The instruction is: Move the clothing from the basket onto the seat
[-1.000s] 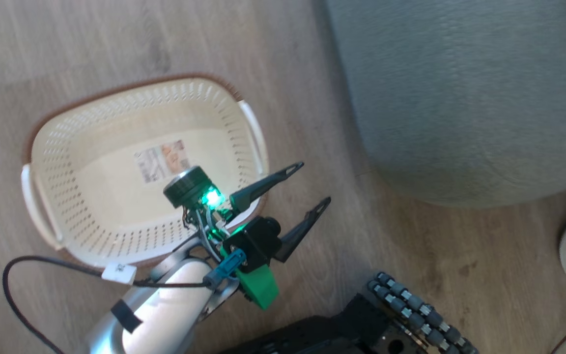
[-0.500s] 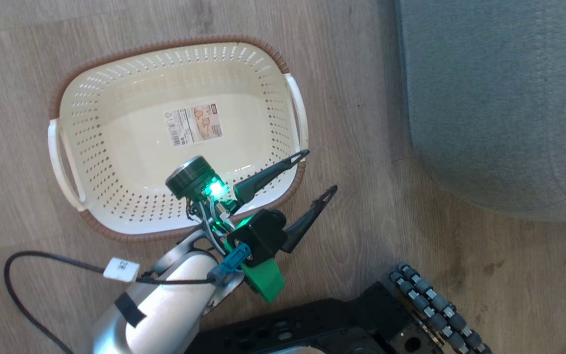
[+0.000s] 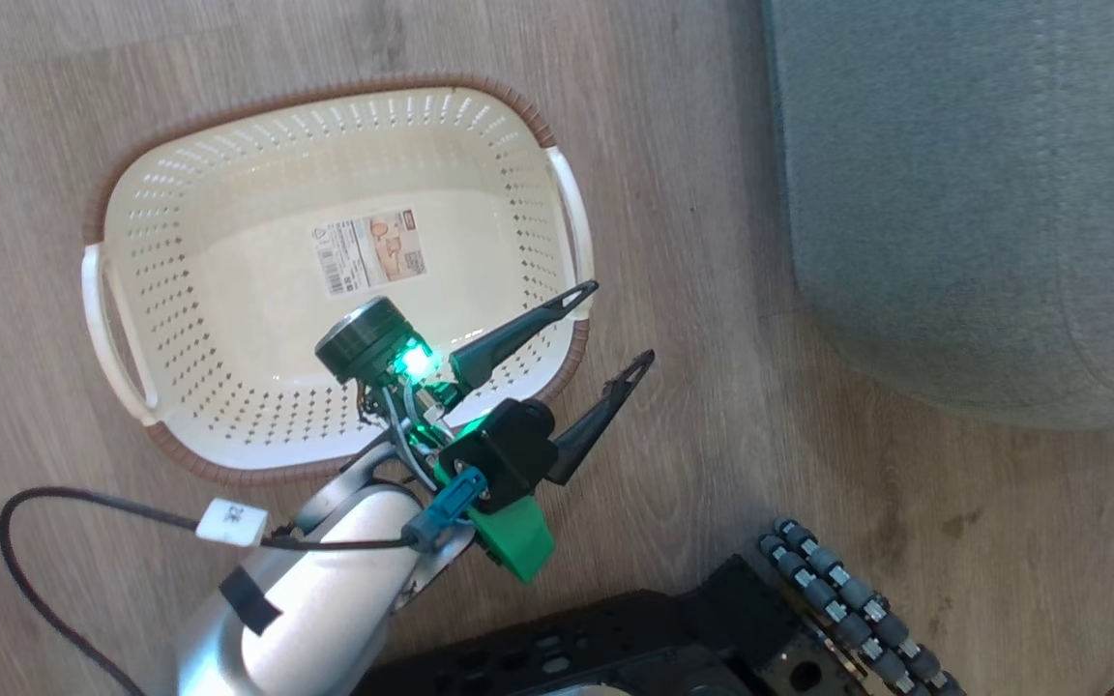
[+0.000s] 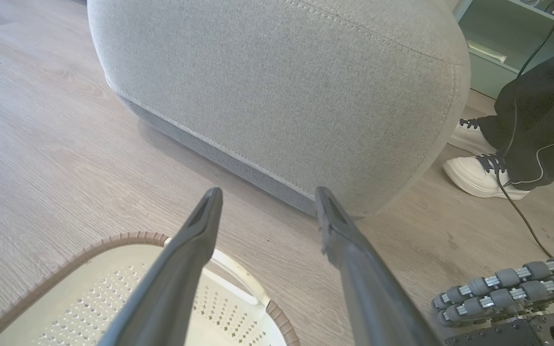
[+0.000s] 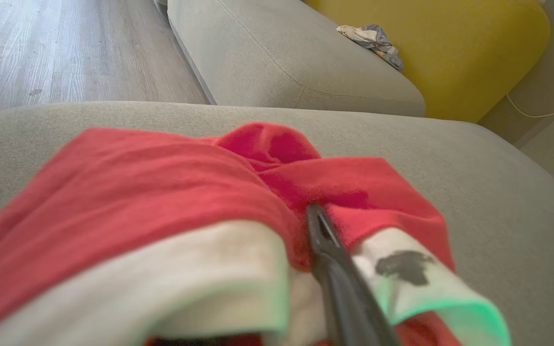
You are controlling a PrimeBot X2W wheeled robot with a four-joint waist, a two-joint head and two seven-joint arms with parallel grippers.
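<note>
**Right end effector** (image 5: 301, 216): one dark finger (image 5: 344, 288) rises from 6 o'clock of the right wrist view into the folds of the clothing (image 5: 161, 182). Its partner is hidden under cloth, but the grasp is opening, about halfway so far. The clothing, red with white bands, lies heaped on the seat (image 5: 508, 202), whose grey-green cushion shows at 9, 12 and 3 o'clock around the heap.

**Left end effector** (image 3: 621, 321): fingers spread wide, grasping nothing, poised above the 5 o'clock rim of the basket (image 3: 325, 92). The basket stands on the wooden floor (image 3: 692, 435) with no garment inside and its paper label (image 3: 370, 253) bare. The seat lies toward its 2 o'clock.

**Step in hand, as judged:** letting go of the clothing on the seat. Done well, the fingers part fully before the wrist rises. The withdrawal then runs straight back along the fingers, so that no fold snags and drags the heap toward the cushion's edge.
</note>
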